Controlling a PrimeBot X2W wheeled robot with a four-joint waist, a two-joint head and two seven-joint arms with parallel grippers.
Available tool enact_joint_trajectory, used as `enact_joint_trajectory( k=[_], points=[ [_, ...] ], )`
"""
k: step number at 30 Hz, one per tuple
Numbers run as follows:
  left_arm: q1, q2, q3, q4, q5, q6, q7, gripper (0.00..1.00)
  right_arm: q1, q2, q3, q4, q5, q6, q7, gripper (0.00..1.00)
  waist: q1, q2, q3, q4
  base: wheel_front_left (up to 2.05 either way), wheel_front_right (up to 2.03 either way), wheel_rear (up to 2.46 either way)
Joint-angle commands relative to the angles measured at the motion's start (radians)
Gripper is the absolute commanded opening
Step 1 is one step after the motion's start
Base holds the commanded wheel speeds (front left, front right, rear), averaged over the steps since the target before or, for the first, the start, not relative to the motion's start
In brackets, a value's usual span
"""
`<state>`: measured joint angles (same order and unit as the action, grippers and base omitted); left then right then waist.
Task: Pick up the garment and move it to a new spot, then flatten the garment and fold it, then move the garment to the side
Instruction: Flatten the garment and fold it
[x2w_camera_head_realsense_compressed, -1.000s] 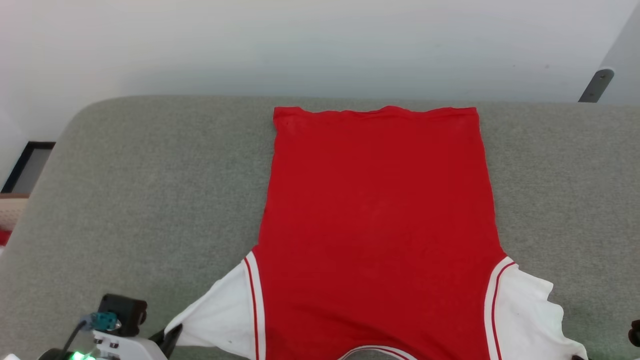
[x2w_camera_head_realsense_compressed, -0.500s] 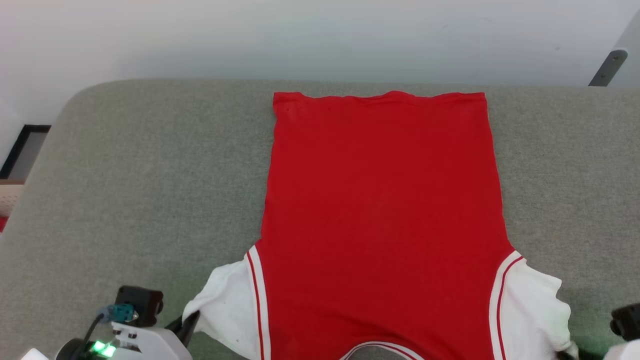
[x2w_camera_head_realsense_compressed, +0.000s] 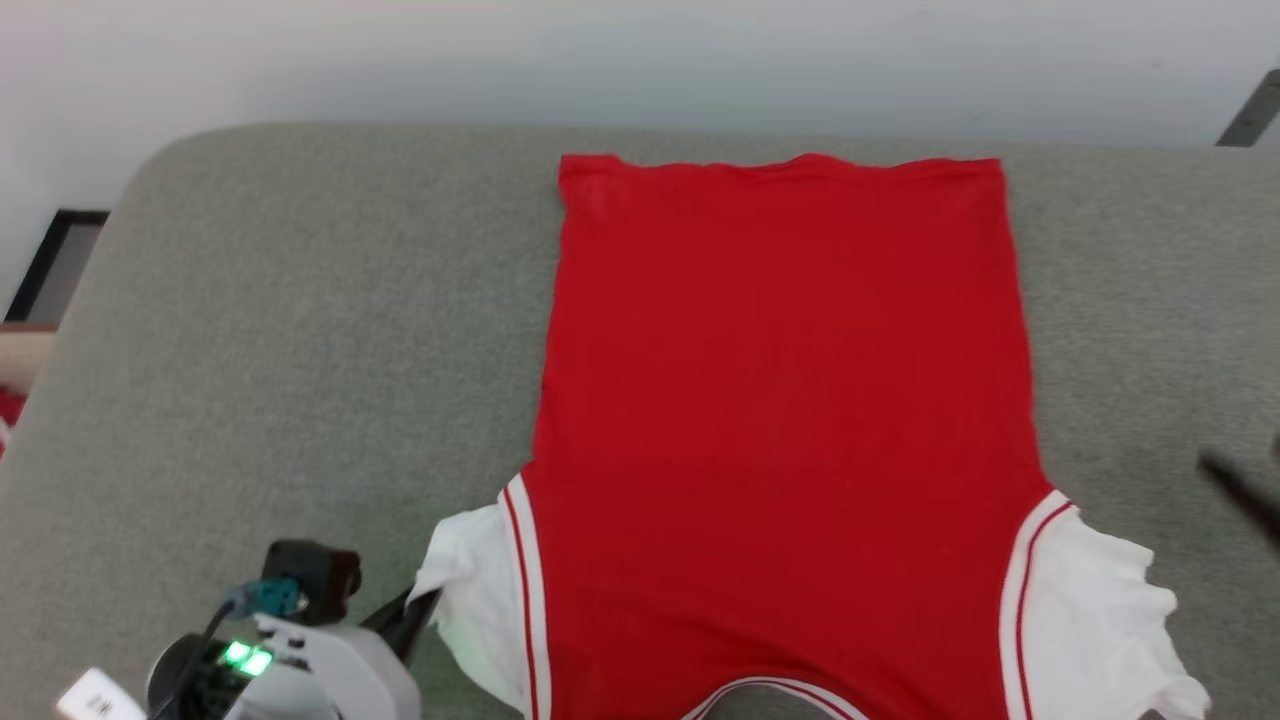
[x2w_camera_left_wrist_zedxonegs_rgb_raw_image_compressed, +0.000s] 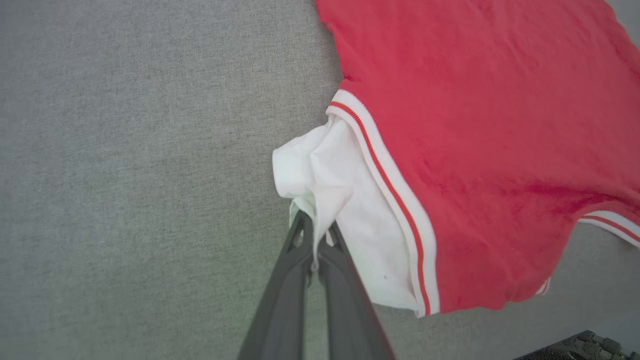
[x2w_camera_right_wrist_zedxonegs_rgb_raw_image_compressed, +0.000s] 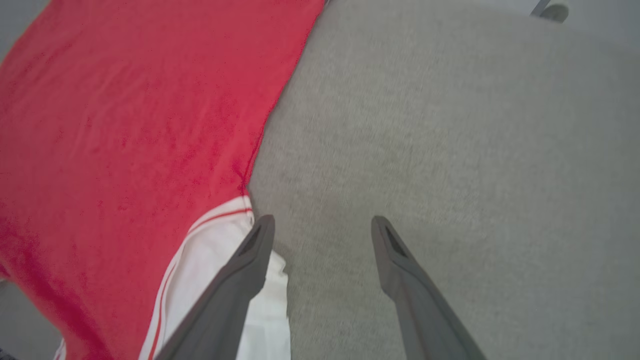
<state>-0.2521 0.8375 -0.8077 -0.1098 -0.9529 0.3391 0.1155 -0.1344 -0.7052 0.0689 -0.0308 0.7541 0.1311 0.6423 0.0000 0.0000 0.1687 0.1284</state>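
Note:
The garment (x2w_camera_head_realsense_compressed: 780, 400) is bright red with white sleeve panels and lies spread flat on the grey padded surface, hem at the far end. In the head view my left gripper (x2w_camera_head_realsense_compressed: 412, 612) sits at the lower left, shut on the left white sleeve (x2w_camera_head_realsense_compressed: 475, 590). The left wrist view shows its fingers (x2w_camera_left_wrist_zedxonegs_rgb_raw_image_compressed: 314, 235) pinching that bunched sleeve edge beside the garment (x2w_camera_left_wrist_zedxonegs_rgb_raw_image_compressed: 475, 125). My right gripper (x2w_camera_right_wrist_zedxonegs_rgb_raw_image_compressed: 322, 225) stands open over bare padding, just beside the right white sleeve (x2w_camera_right_wrist_zedxonegs_rgb_raw_image_compressed: 215, 260) of the garment (x2w_camera_right_wrist_zedxonegs_rgb_raw_image_compressed: 125, 125). It appears as a dark blur (x2w_camera_head_realsense_compressed: 1238, 492) at the right edge of the head view.
The grey padded surface (x2w_camera_head_realsense_compressed: 280, 330) runs wide to the left and right of the garment, with a white wall behind. A beige basket edge (x2w_camera_head_realsense_compressed: 20, 350) with red cloth and a dark frame (x2w_camera_head_realsense_compressed: 50, 260) sit off the left end. A grey bracket (x2w_camera_head_realsense_compressed: 1250, 120) stands far right.
My right gripper has opened, let go of the right sleeve and lifted away to the right. The left gripper has pushed its sleeve in toward the red body. The head camera has shifted.

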Motion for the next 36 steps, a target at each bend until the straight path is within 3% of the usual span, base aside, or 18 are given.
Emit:
enact_joint_trajectory(
  k=[1,5,9,15,22,30,36],
  points=[
    [-0.023,-0.012,-0.003,0.004,0.009,-0.012,0.005,0.0,-0.055,0.012,-0.023,-0.015,-0.035,-0.001,-0.018,1.0,0.0,0.0,0.036,0.034,0.0,0.0,0.0],
    [-0.086,-0.051,-0.011,0.024,0.027,-0.043,0.007,0.0,-0.213,0.044,-0.052,0.032,-0.132,-0.001,-0.087,1.0,0.0,0.0,0.09,0.082,0.0,0.0,0.0],
    [-0.152,-0.096,-0.023,0.055,0.046,-0.082,0.009,0.0,-0.381,0.092,-0.074,0.169,-0.218,-0.001,-0.118,1.0,0.0,0.0,0.15,0.135,0.0,0.0,0.0],
    [-0.24,-0.167,-0.045,0.106,0.072,-0.138,-0.001,0.0,-0.594,0.122,-0.053,0.375,-0.297,-0.001,-0.089,1.0,0.0,0.0,0.236,0.222,0.0,0.0,0.0],
    [-0.305,-0.245,-0.08,0.162,0.095,-0.197,-0.016,0.0,-0.787,0.108,-0.026,0.623,-0.348,-0.001,-0.025,1.0,0.0,0.0,0.31,0.311,0.0,0.0,0.0],
    [-0.302,-0.286,-0.11,0.187,0.103,-0.221,-0.03,0.0,-0.909,0.117,-0.05,0.859,-0.417,-0.001,0.001,1.0,0.0,0.0,0.335,0.365,0.0,0.0,0.0],
    [-0.288,-0.286,-0.117,0.192,0.095,-0.225,-0.034,0.0,-0.955,0.114,-0.094,1.025,-0.51,-0.001,0.029,1.0,0.0,0.0,0.344,0.393,0.0,0.0,0.0]
  ],
)
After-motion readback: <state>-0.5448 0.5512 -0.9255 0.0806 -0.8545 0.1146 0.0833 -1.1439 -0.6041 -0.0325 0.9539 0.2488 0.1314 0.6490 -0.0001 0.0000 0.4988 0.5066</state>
